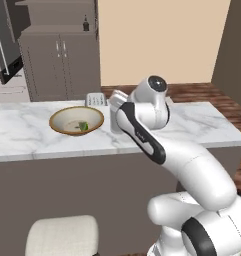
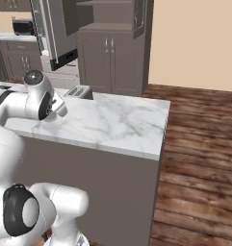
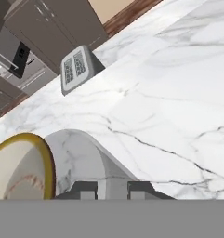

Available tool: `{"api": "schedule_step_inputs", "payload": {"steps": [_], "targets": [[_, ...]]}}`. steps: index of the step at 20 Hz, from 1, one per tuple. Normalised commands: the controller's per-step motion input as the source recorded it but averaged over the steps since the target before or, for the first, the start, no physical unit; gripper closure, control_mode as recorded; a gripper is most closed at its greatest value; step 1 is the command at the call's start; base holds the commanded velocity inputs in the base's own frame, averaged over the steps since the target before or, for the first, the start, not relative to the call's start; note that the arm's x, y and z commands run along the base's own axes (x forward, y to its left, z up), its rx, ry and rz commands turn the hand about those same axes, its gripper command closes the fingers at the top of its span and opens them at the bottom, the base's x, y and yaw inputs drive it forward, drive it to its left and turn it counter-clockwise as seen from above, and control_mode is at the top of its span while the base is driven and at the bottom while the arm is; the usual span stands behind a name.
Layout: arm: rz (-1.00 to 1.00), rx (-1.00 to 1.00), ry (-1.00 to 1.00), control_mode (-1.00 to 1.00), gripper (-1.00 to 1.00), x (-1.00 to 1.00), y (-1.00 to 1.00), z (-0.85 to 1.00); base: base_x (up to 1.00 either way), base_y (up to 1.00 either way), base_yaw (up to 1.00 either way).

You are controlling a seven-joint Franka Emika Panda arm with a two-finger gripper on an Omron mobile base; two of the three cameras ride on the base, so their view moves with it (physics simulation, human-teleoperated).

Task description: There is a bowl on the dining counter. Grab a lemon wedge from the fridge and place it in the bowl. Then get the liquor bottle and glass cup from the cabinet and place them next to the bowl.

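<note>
A yellow-rimmed bowl (image 1: 65, 119) stands on the marble dining counter (image 1: 22, 135), with a green lemon wedge (image 1: 83, 126) inside it. Just right of the bowl, a clear glass cup (image 1: 115, 122) rests on the counter under my hand. In the hand view the cup (image 3: 81, 158) runs from my gripper (image 3: 112, 189) toward the bowl's rim (image 3: 47, 162). The gripper is shut on the glass cup. A small dark liquor bottle (image 1: 85, 23) stands on an open shelf of the brown cabinet (image 1: 62, 65) behind the counter.
A grey toaster (image 1: 94, 99) sits at the counter's far edge, just behind the bowl and cup. The fridge door (image 2: 55, 33) hangs open at the back left. A pale stool (image 1: 62, 235) stands in front of the counter. Wooden floor (image 2: 199, 158) lies beyond the counter's right end.
</note>
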Motion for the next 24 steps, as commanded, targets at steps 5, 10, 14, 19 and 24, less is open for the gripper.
{"api": "schedule_step_inputs", "payload": {"steps": [5,10,14,19,24], "targets": [[0.01,0.0,0.0,-1.0,1.0,0.3,0.02,-0.01,0.0,0.0,0.0],[0.01,0.0,0.0,-1.0,1.0,0.21,0.03,-0.12,0.0,0.0,0.0],[0.02,0.0,0.0,-1.0,1.0,0.06,0.01,-0.14,0.0,0.0,0.0],[0.02,0.0,0.0,-1.0,1.0,0.05,0.05,-0.19,0.0,0.0,0.0],[0.02,0.0,0.0,-1.0,1.0,0.0,0.05,-0.2,0.0,0.0,0.0]]}}
